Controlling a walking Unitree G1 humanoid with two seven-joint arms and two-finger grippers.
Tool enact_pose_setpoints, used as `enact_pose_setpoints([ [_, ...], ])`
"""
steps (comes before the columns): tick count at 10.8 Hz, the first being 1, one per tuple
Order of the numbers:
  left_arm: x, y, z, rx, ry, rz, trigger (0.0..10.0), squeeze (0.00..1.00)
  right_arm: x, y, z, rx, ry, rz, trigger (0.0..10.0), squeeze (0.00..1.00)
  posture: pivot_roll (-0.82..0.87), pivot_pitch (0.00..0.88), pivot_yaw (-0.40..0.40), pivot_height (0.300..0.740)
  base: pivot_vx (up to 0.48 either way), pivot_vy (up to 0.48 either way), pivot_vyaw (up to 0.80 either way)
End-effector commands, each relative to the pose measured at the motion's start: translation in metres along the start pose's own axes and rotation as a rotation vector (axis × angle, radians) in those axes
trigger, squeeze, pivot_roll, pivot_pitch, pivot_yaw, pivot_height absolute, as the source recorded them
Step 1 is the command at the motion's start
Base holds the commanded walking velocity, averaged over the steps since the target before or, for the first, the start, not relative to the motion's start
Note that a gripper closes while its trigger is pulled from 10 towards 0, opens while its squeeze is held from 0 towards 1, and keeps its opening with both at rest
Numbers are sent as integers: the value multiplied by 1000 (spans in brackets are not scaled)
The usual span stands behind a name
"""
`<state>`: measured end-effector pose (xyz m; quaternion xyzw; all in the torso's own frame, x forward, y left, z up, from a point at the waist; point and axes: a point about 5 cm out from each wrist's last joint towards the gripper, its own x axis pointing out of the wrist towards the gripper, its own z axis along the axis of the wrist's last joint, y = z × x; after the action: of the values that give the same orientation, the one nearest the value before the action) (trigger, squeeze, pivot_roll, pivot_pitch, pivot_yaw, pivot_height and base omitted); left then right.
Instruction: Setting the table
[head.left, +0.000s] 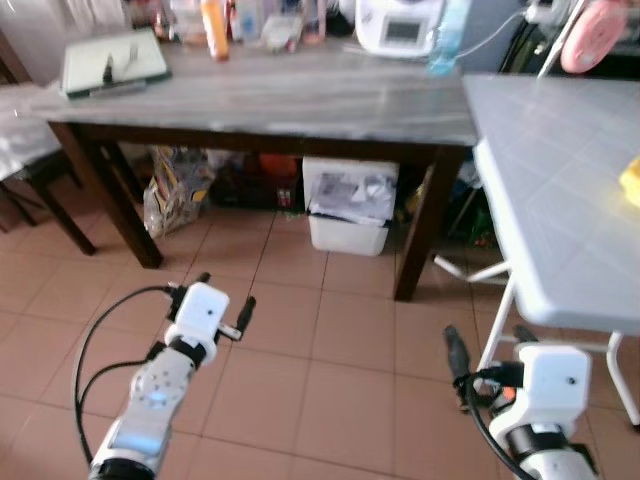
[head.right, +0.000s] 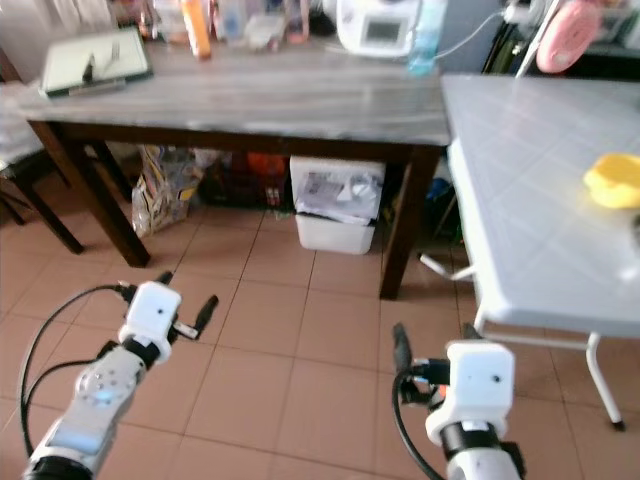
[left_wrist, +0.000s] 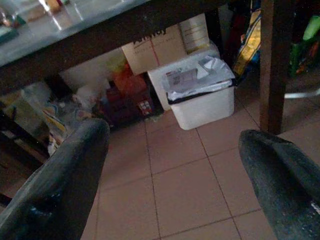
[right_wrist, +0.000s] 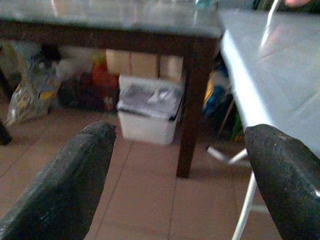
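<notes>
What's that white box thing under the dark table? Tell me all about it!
The white plastic bin is rectangular and sits upright on the reddish tiled floor beneath the dark wooden table. A crinkled grey-white liner bag spills over its rim, with what looks like crumpled paper inside. Its lid stands open at the back. Cardboard boxes stand behind it.

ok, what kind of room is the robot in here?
Probably a home kitchen or dining area: a dark wooden table crowded with bottles and a white appliance, a white folding table beside it, and a lined bin on the terracotta tile floor.
</notes>
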<state>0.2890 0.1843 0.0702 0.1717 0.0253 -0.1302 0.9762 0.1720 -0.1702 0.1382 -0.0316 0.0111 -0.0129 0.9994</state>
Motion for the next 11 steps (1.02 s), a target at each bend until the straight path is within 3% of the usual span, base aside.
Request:
enact_pose_setpoints([
  [1, 3, -3, 5, 3, -23, -9, 10000, 0, -3, -6, 8, -31, -35, -41, 10000, 0, -92, 112, 51, 740, 0, -345, 0],
  [5, 13, 5, 37, -15, -111, 24, 10000, 0, -8, -9, 27, -107, -119, -96, 10000, 0, -98, 108, 51, 740, 0, -341, 0],
  [8, 17, 1, 65, -38, -186, 28, 10000, 0, -9, -12, 31, -121, -129, -119, 10000, 0, -105, 112, 47, 740, 0, -341, 0],
  [11, 13, -2, 64, -44, -163, 20, 10000, 0, -11, -15, 32, -131, -125, -139, 10000, 0, -110, 119, 48, 740, 0, -341, 0],
])
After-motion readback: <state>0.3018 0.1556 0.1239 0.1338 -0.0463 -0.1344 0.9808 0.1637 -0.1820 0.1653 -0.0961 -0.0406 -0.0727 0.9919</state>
